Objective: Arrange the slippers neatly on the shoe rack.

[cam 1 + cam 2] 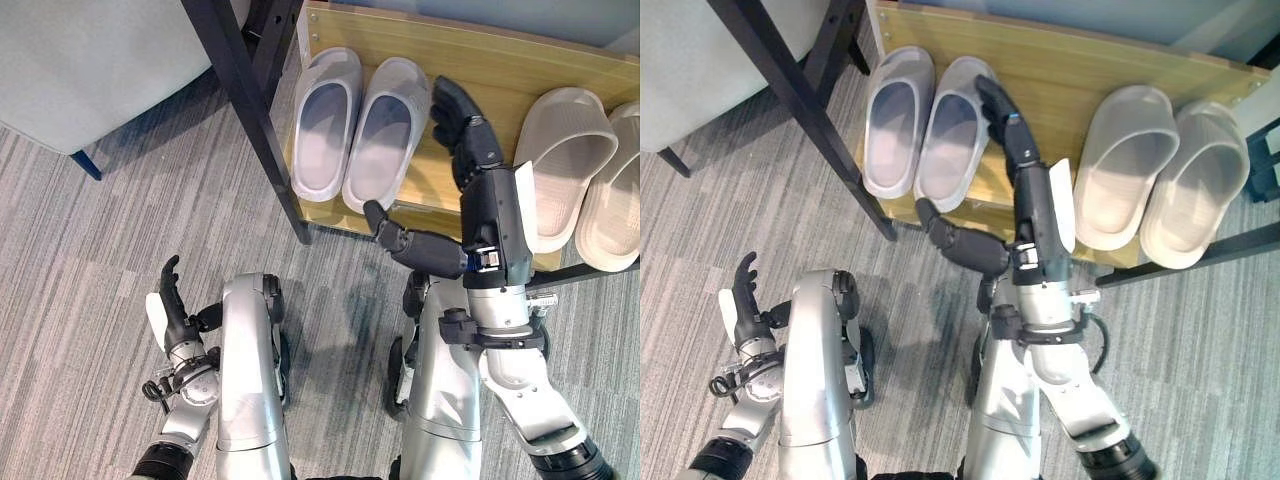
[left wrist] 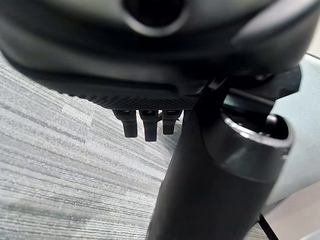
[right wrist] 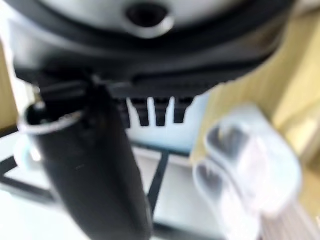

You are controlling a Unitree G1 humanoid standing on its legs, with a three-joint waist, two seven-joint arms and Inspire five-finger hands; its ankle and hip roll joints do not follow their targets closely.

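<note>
A pale lilac pair of slippers [image 1: 325, 125] [image 1: 388, 135] lies side by side at the left end of the wooden shoe rack shelf [image 1: 480, 70]. A beige pair [image 1: 562, 160] [image 1: 615, 200] lies at the shelf's right end. My right hand [image 1: 465, 135] reaches over the bare wood between the two pairs, fingers straight and holding nothing, thumb [image 1: 385, 232] sticking out past the shelf's front edge. It is close beside the right lilac slipper [image 1: 952, 130]; whether it touches is unclear. My left hand [image 1: 172, 305] hangs low over the carpet, open and idle.
A black frame post [image 1: 245, 100] slants past the shelf's left end. A pale grey piece of furniture [image 1: 90, 60] on a dark leg stands to the far left. Grey striped carpet [image 1: 130, 230] covers the floor in front of the rack.
</note>
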